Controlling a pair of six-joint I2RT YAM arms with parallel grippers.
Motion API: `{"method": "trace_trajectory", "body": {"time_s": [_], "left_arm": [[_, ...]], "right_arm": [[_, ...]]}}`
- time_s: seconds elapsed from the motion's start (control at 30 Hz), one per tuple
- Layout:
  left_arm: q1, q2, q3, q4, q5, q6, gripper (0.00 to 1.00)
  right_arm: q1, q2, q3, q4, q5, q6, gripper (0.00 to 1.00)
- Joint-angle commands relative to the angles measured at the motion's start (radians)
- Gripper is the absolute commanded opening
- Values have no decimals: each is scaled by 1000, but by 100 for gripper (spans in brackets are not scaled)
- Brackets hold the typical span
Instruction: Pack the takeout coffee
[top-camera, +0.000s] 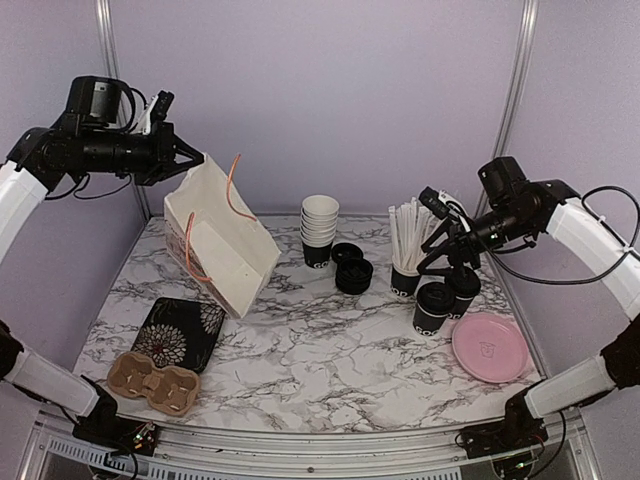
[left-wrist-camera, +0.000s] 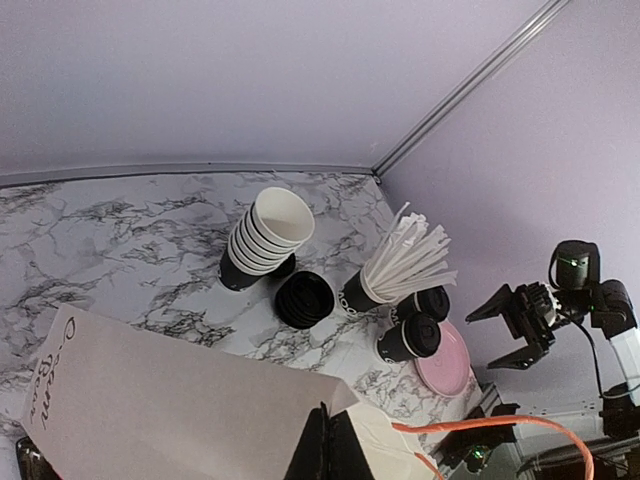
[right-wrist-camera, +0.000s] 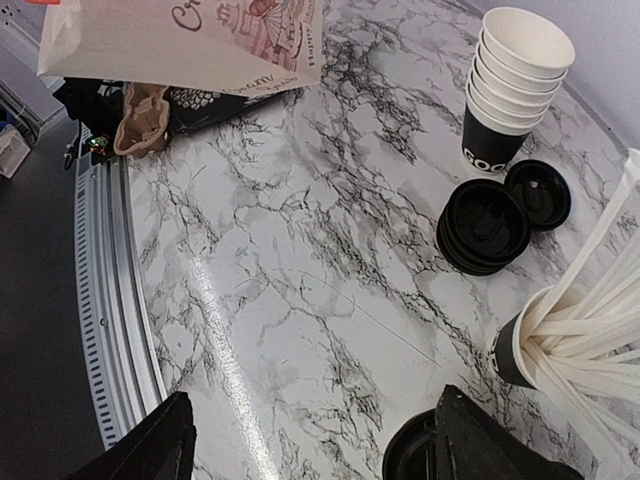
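Two takeout coffee cups, black with black lids, stand at the right: one (top-camera: 433, 308) nearer, one (top-camera: 462, 290) behind it. The left wrist view shows them too (left-wrist-camera: 408, 338). My right gripper (top-camera: 450, 247) hovers just above them, open with nothing between its fingers. In the right wrist view a coffee lid (right-wrist-camera: 408, 462) peeks in beside the right finger (right-wrist-camera: 490, 440). My left gripper (top-camera: 190, 160) is shut on the top edge of a white paper bag (top-camera: 225, 250) with orange handles and holds it tilted at the back left. Its fingers (left-wrist-camera: 335, 450) pinch the bag rim (left-wrist-camera: 150, 400).
A cup full of white straws (top-camera: 405, 270), a stack of nested cups (top-camera: 320, 230) and a pile of black lids (top-camera: 352, 270) stand mid-back. A pink plate (top-camera: 490, 347) lies front right. A floral black tray (top-camera: 180, 333) and a cardboard cup carrier (top-camera: 153, 383) lie front left.
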Motion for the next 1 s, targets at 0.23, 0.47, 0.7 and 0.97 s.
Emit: {"method": "trace_trajectory", "body": {"time_s": [0.23,0.47,0.7,0.97], "left_arm": [[-270,-30,-173,157,-17,-209,0],[-399,34,-285,444,7,-451,0],[-409,51,-393,599,-29,-575,0],[-403,91,-403,559,-47,-533,8]], "right_arm": [[1,23,31,25,14,20,80],[1,25,17,34,34,23,80],[2,31,1,41,48,21,80],[1,30,-20,54,45,24,80]]}}
